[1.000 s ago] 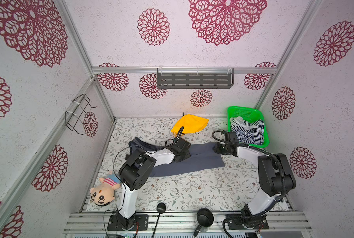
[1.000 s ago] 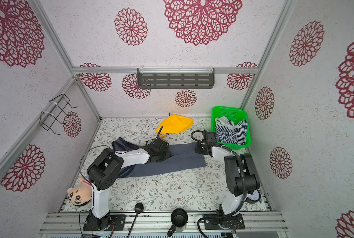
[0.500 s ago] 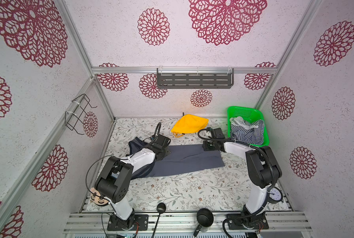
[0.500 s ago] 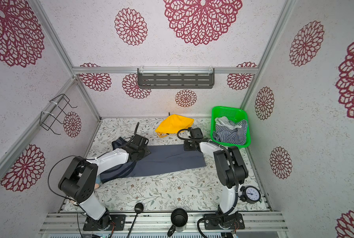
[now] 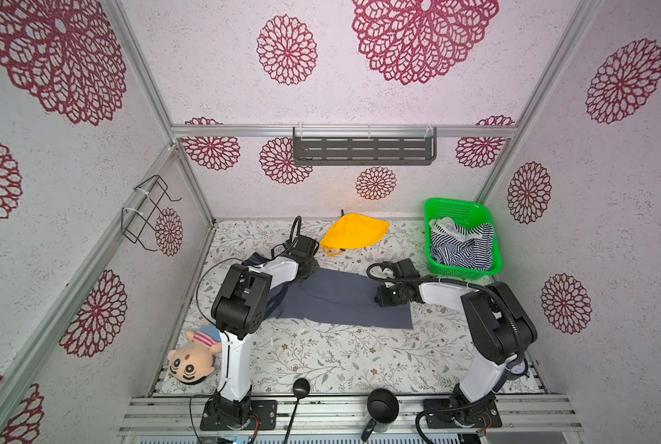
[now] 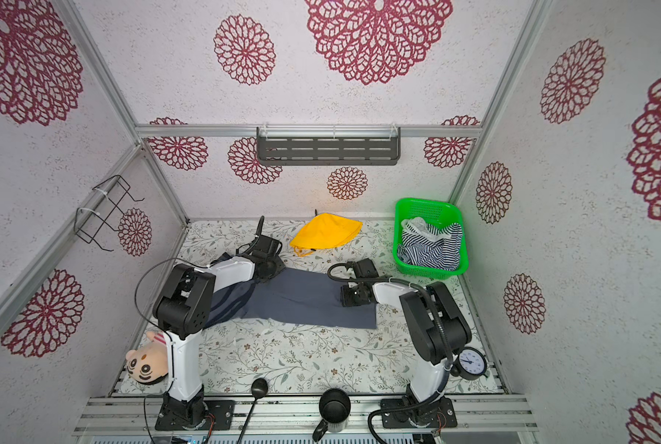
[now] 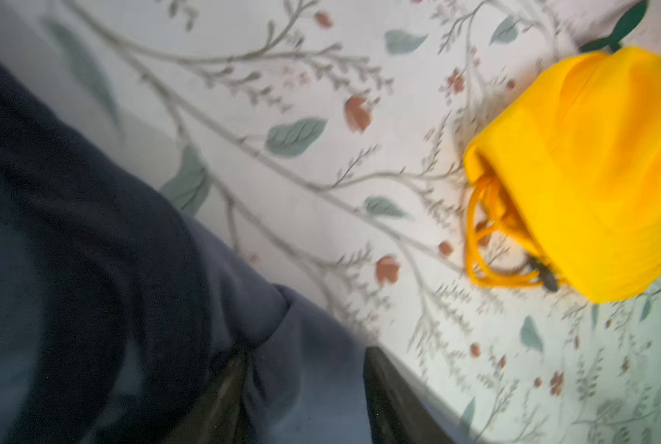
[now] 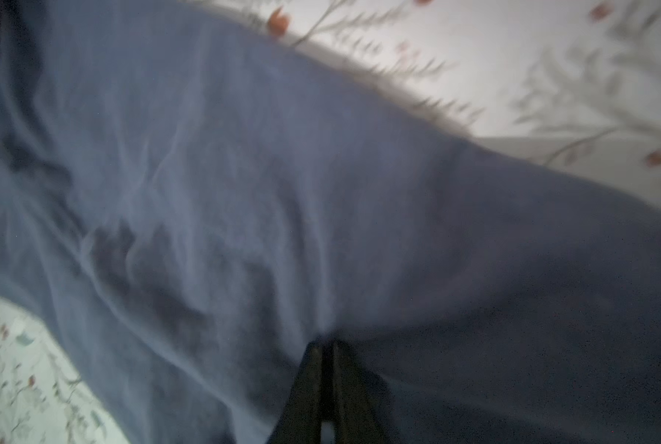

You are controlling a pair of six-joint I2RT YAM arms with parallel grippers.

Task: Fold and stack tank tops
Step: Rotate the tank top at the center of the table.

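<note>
Pinching grey top (image 5: 332, 300): right jaws, clenched | left jaws astride blurred cloth, grip unclear | it lay on surface (image 5: 321, 357), neck end partly hidden by left arm (image 5: 244, 300) | striped top (image 5: 461, 250) lay crumpled in basket (image 5: 453, 209)

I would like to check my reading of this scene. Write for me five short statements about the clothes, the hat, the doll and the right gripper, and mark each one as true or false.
1. The striped tank top lies in the green basket. True.
2. The yellow hat lies on top of the grey-blue tank top. False: it lies on the table, apart from that top.
3. The right gripper has its jaws wide open over bare table. False: the jaws are almost together, on the grey-blue cloth.
4. The grey-blue tank top lies spread out on the table. True.
5. The doll sits in the basket. False: it lies at the table's near left corner.
</note>
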